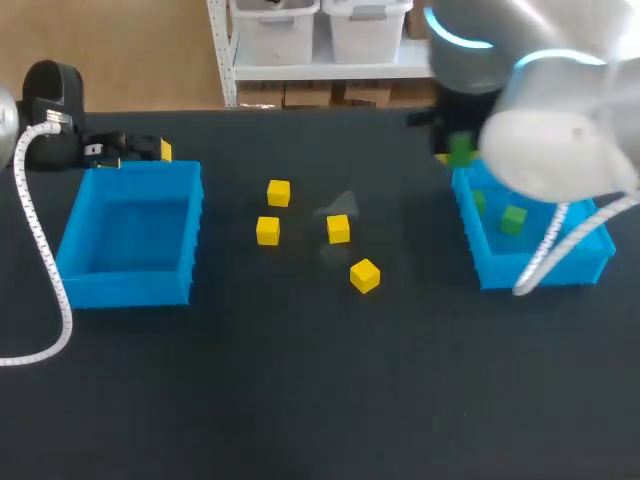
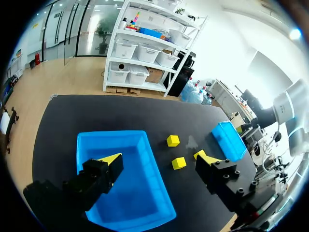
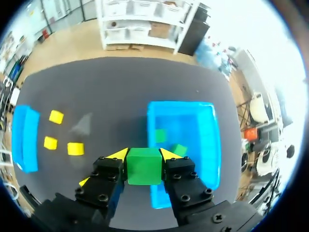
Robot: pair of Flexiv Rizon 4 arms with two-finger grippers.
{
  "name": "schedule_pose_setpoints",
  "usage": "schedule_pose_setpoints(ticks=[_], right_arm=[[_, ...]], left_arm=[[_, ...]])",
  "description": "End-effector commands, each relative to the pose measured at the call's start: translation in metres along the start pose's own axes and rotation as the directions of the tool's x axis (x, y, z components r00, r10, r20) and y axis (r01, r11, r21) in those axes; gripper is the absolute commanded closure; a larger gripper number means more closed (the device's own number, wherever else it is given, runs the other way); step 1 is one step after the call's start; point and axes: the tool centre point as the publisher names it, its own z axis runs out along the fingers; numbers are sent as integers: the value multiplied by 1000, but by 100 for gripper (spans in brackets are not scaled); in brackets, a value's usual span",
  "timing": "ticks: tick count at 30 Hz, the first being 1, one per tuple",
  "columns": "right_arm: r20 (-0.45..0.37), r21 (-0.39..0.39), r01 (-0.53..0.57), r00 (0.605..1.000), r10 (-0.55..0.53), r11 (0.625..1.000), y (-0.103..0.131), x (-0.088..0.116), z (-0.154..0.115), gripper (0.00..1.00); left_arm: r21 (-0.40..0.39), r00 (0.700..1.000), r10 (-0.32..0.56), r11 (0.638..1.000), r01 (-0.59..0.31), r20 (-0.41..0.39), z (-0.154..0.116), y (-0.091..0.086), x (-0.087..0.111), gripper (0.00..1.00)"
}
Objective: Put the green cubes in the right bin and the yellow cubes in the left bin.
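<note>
My right gripper [image 3: 143, 154] is shut on a green cube [image 3: 143, 166], held above the table just beside the left wall of the right blue bin [image 3: 195, 121]. In the head view this cube [image 1: 461, 150] hangs at the bin's [image 1: 540, 268] far left corner. Two more green cubes [image 1: 513, 220] [image 3: 179, 150] lie inside that bin. Several yellow cubes [image 1: 278, 193] [image 1: 365, 275] [image 2: 173, 140] are scattered mid-table. My left gripper [image 2: 158, 158] stands open and empty over the left blue bin's [image 2: 130, 193] inner edge; in the head view it [image 1: 150, 150] sits behind that empty bin [image 1: 125, 285].
A white corrugated cable [image 1: 45, 280] runs along the table's left side, past the left bin. My right arm [image 1: 550, 140] covers the far right of the table and part of the right bin.
</note>
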Motion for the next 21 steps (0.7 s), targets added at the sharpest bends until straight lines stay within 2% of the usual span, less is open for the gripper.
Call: schedule_pose_setpoints(ticks=[1, 3, 5, 7, 14, 21], right_arm=[[78, -51, -47, 996, 51, 998, -42, 3, 17, 100], [69, -9, -83, 994, 83, 997, -49, 6, 25, 100], [37, -8, -109, 993, 109, 994, -52, 8, 34, 100], [38, 9, -119, 992, 118, 993, -55, 9, 43, 100], [8, 4, -166, 986, 166, 986, -65, 12, 62, 100], [-3, 7, -188, 982, 188, 982, -72, 13, 67, 100]], left_arm=[[11, 1000, 2, 1000, -2, 6, 0, 2, 1, 0], [11, 1000, 2, 1000, -2, 6, 0, 2, 1, 0], [11, 1000, 2, 1000, -2, 6, 0, 2, 1, 0], [11, 1000, 2, 1000, -2, 6, 0, 2, 1, 0], [11, 1000, 2, 1000, -2, 6, 0, 2, 1, 0], [11, 1000, 2, 1000, -2, 6, 0, 2, 1, 0]])
